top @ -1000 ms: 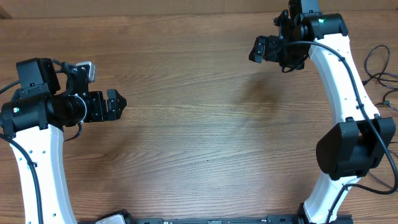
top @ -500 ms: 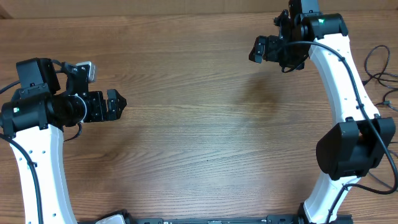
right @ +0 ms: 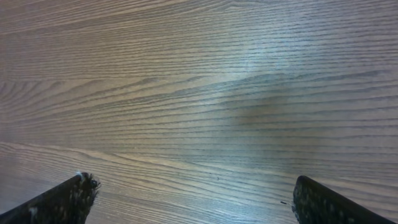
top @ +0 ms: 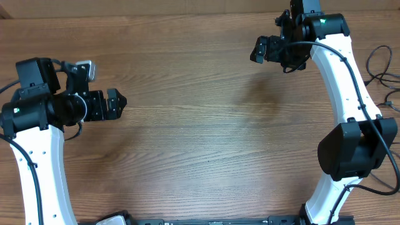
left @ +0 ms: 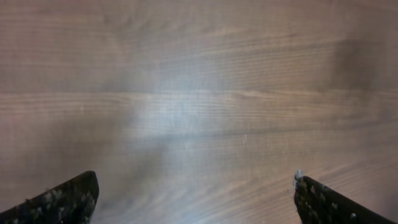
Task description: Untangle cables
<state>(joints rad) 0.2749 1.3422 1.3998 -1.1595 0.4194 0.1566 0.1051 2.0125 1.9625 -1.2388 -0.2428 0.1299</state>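
At three o'clock lie the cables [top: 369, 64]; my left gripper [top: 120, 103] and right gripper [top: 254, 49] gape empty, and reaching there may snag my own wiring [top: 350, 72].

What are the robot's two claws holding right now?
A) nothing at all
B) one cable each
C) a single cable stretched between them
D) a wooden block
A: the left gripper and right gripper both stand wide open, with only the wooden table showing between their fingers.

The table [top: 187, 156] is matt grained wood, arm shells [top: 37, 169] smooth white plastic, left claw [left: 198, 202] fingers [left: 68, 199] speckled black.
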